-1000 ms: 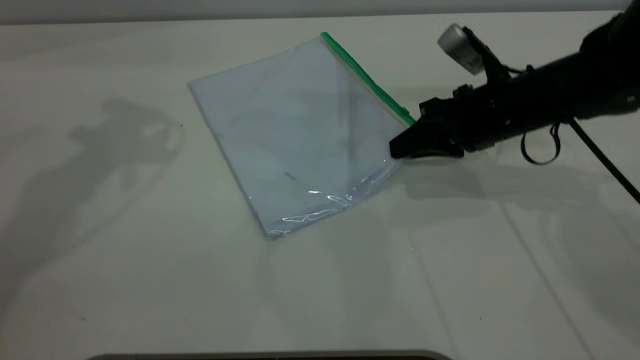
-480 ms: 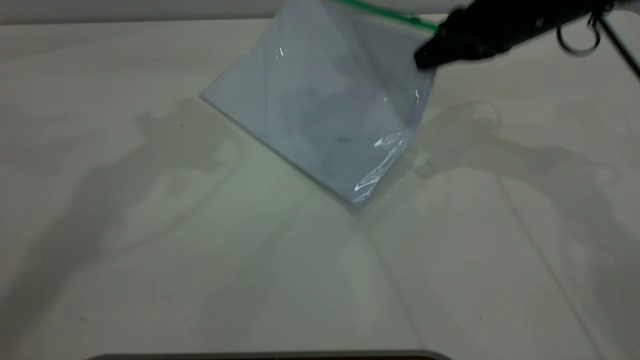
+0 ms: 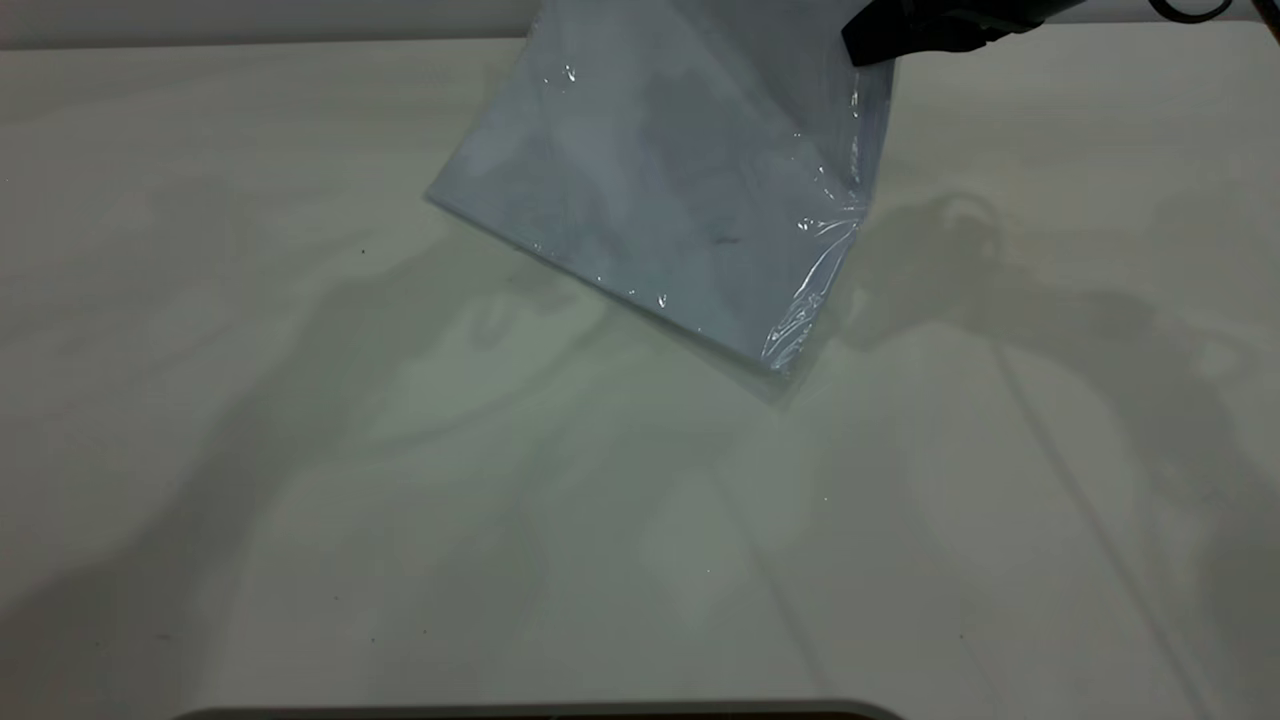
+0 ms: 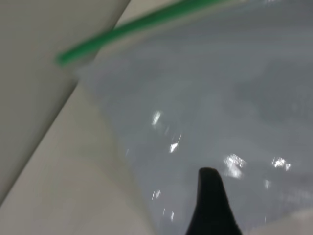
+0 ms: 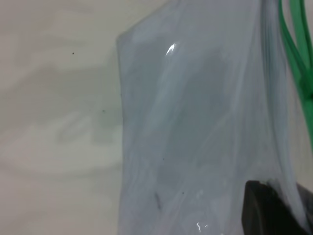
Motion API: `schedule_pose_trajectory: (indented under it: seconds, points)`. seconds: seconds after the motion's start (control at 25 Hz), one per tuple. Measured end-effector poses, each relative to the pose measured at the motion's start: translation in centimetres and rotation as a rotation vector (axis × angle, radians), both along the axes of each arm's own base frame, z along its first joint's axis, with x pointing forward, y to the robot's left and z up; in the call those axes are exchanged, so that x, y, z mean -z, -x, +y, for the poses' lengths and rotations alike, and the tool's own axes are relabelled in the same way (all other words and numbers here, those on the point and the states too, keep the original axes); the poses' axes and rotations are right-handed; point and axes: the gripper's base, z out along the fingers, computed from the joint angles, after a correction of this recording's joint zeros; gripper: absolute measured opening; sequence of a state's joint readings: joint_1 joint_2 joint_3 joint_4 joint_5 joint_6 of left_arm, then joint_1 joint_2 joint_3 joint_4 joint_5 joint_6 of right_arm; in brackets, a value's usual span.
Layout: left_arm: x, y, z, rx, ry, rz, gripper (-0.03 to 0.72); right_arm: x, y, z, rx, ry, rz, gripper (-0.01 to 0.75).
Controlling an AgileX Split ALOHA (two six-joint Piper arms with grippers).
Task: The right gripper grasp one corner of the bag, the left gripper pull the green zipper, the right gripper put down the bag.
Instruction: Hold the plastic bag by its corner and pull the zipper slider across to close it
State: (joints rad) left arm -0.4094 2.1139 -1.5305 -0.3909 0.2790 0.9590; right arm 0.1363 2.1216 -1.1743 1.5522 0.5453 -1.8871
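Note:
My right gripper [image 3: 862,42], at the top right of the exterior view, is shut on the upper corner of the bag [image 3: 680,170]. The clear bluish bag hangs tilted from it. Its wrinkled lower corner is at or just above the table; I cannot tell which. The green zipper is cut off above the exterior view. It shows in the left wrist view [image 4: 142,24] and in the right wrist view [image 5: 298,58]. The right gripper [image 5: 288,196] clamps the film beside it. One left fingertip [image 4: 209,188] shows close in front of the bag [image 4: 220,98], with nothing pressed against it.
The pale table [image 3: 400,500] lies under the bag, crossed by arm shadows. A grey wall strip [image 3: 250,20] runs along the far edge. A dark curved edge [image 3: 540,712] marks the near side.
The right gripper has risen with the bag's corner, lifting the bag from flat on the table to hanging. The zipper edge has left the top of the exterior view.

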Motion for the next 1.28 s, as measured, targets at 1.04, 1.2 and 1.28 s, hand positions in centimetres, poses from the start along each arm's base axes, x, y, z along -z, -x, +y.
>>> schedule_pose_trajectory:
  seconds: [1.04, 1.2, 1.28]
  points:
    - [-2.7, 0.9, -5.6, 0.617, -0.099, 0.032, 0.588, 0.3, 0.5, 0.4, -0.131, 0.089, -0.050, 0.034]
    - [-1.2, 1.0, -7.0, 0.719, -0.115, -0.023, 0.588, 0.3, 1.0, 2.1, -0.182, 0.094, -0.058, 0.034]
    - [-0.4, 0.9, -7.5, 0.751, -0.129, -0.044, 0.588, 0.3, 1.1, 2.5, -0.200, 0.088, -0.059, 0.034]
